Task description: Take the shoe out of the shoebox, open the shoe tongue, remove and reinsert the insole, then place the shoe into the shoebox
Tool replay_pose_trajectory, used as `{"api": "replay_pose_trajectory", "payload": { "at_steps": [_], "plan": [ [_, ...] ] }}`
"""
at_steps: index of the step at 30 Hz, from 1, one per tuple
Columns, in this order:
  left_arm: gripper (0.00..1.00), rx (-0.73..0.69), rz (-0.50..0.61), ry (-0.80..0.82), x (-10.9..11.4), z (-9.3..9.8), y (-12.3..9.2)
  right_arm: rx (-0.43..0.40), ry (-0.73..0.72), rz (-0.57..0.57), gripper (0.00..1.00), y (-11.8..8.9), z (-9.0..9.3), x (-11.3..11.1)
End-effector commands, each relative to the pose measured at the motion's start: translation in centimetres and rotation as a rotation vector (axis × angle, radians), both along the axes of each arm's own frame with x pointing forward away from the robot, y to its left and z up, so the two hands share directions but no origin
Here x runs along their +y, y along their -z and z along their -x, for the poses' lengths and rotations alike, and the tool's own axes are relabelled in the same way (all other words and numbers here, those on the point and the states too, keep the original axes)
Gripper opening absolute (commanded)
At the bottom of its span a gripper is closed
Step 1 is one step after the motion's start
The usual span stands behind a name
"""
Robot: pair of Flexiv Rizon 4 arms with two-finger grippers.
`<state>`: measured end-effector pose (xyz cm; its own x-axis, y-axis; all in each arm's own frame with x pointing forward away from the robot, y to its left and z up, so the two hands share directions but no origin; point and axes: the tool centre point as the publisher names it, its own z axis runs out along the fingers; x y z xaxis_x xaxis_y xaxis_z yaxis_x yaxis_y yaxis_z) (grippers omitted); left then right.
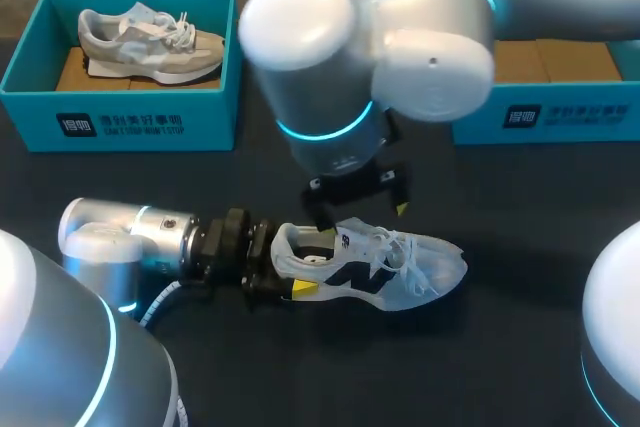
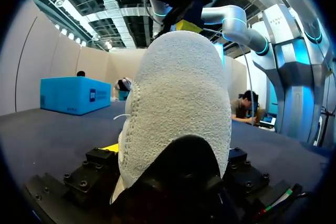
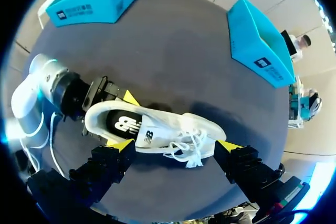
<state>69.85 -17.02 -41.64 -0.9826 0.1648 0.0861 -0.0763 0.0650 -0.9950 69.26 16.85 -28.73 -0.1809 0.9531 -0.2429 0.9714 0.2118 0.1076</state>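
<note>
A white shoe (image 1: 375, 269) with a dark side logo stands upright on the dark table, toe pointing right. My left gripper (image 1: 292, 265) comes in low from the left and is shut on the shoe's heel, one yellow tip on each side. The left wrist view is filled by the knit heel (image 2: 178, 103) between those fingers. My right gripper (image 1: 360, 212) hangs open just above the shoe's opening. Looking down from the right wrist, the shoe (image 3: 157, 129) lies below its wide-spread tips, the dark insole (image 3: 123, 124) showing inside. The laces (image 3: 189, 148) are loose.
A teal shoebox (image 1: 120, 122) at the back left holds a second, grey-beige shoe (image 1: 150, 42). Another teal shoebox (image 1: 560, 119) sits at the back right, partly hidden behind my right arm, with cardboard showing inside. Bare tabletop lies in front of the shoe.
</note>
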Motion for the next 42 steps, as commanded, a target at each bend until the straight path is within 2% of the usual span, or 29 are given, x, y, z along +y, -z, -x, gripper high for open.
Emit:
{"api": "replay_pose_trajectory", "payload": {
  "at_steps": [1, 16, 33, 42],
  "plan": [
    [0.00, 0.001, 0.010, -0.002, 0.2, -0.1, 0.9, -0.025, 0.021, 0.074, 1.00, 0.4, 0.1, 1.1],
    [0.00, 0.001, 0.010, -0.002, 0.2, -0.1, 0.9, -0.034, 0.054, 0.068, 1.00, 3.0, -0.1, 1.9],
    [0.00, 0.001, 0.010, -0.002, 0.2, -0.1, 0.9, -0.079, 0.115, 0.125, 1.00, 4.8, -0.5, 2.7],
    [0.00, 0.001, 0.010, -0.002, 0.2, -0.1, 0.9, -0.095, 0.163, 0.153, 1.00, 5.8, -0.9, 1.4]
  ]
}}
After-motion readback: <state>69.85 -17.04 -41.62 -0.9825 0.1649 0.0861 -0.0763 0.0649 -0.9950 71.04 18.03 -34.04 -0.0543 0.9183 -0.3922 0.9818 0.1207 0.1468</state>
